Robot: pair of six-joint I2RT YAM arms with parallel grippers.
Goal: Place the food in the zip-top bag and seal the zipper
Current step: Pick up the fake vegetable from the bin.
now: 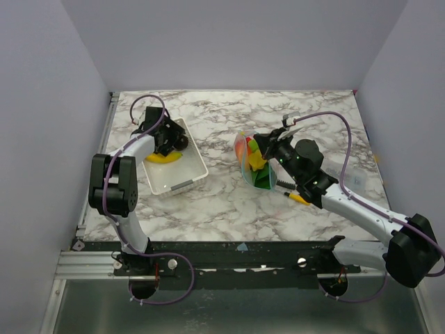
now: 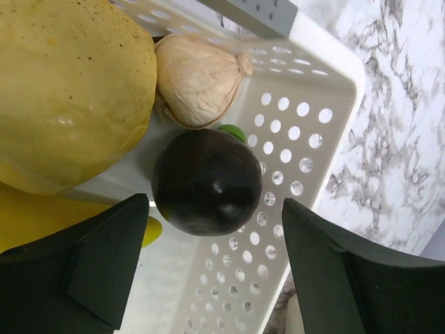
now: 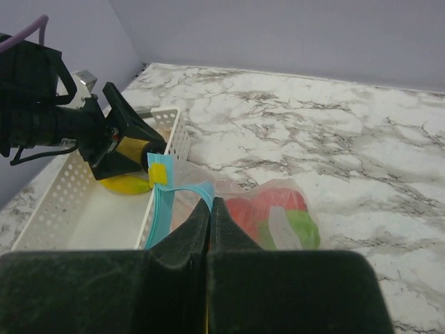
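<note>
The zip-top bag (image 1: 252, 161) lies mid-table with red, green and yellow food (image 3: 278, 214) inside. My right gripper (image 3: 211, 206) is shut on the zipper (image 3: 161, 206), the light-blue strip, lifting the bag's mouth; a yellow slider (image 3: 159, 174) sits on the strip. My left gripper (image 2: 215, 268) is open inside the white basket (image 2: 299, 132). A dark eggplant (image 2: 206, 181) sits just ahead of its fingers (image 2: 104, 264), untouched. A large yellow piece (image 2: 69, 90) and a beige bulb (image 2: 198, 80) lie beside the eggplant.
The white perforated basket (image 1: 182, 174) stands left of the bag, its rim close to the bag's mouth. A yellow-and-black pen (image 1: 295, 197) lies on the marble table under my right arm. Grey walls enclose the table on three sides.
</note>
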